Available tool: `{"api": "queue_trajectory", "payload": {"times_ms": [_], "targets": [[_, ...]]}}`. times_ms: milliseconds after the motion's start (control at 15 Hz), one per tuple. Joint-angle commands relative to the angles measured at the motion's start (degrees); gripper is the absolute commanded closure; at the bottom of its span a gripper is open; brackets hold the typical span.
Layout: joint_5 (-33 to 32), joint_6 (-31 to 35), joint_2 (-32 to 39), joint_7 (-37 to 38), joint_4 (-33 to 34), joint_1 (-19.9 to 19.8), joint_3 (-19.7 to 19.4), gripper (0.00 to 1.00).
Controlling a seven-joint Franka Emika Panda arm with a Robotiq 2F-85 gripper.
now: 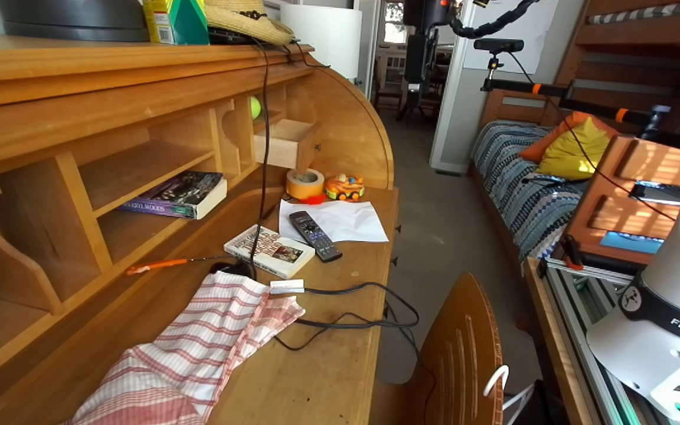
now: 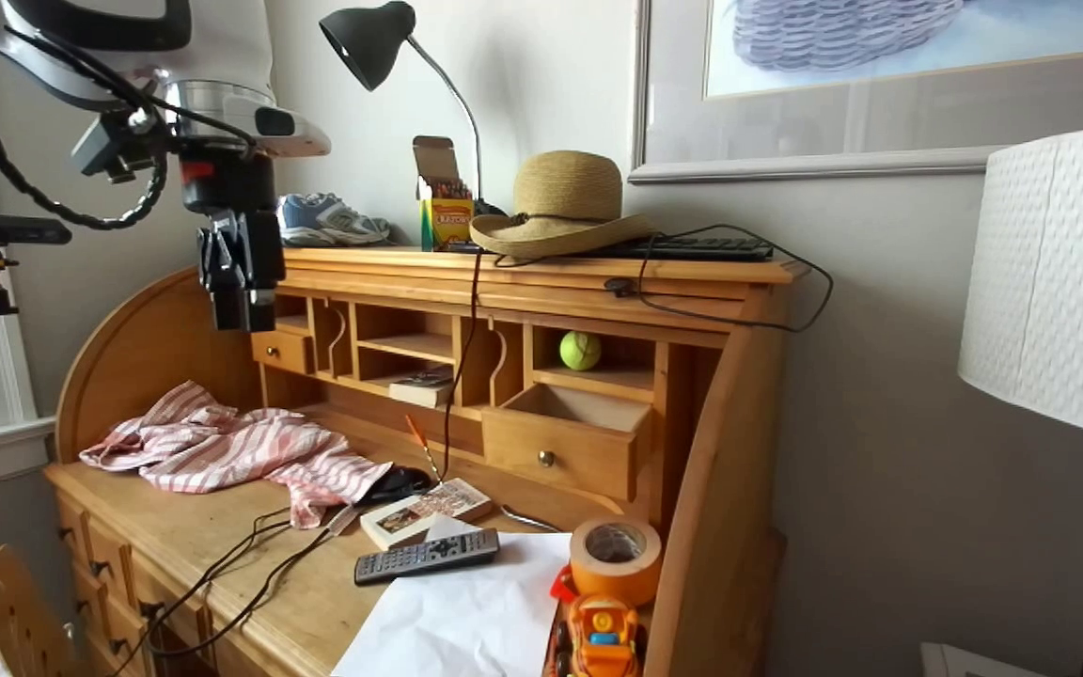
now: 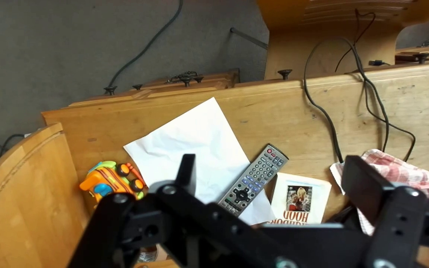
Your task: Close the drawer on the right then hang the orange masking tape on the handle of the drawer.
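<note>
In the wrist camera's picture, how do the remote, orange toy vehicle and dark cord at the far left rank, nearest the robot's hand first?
1. Remote: on the desk, framed by the open hand.
2. Orange toy vehicle: left of the white paper.
3. Dark cord: on the floor, far left edge.

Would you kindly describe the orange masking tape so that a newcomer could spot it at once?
On the wooden desk, find the drawer pulled open below the tennis ball. Lower down, by the nearer curved side panel, the orange masking tape rests beside an orange toy vehicle. It is the plain ring with a hollow middle; the toy has wheels.
</note>
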Motion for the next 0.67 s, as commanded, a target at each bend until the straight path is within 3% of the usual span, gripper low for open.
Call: {"api": "queue_trajectory", "payload": {"times_ms": [0, 133, 600], "targets": [[0.09, -0.12, 0.11, -0.07, 0.16, -0.19, 0.31, 0.0], [0.09, -0.12, 0.12, -0.06, 0.18, -0.17, 0.38, 0.0], [3.81, -1.86, 10.65, -18.34, 9.49, -3.32, -9.36, 0.0]]}}
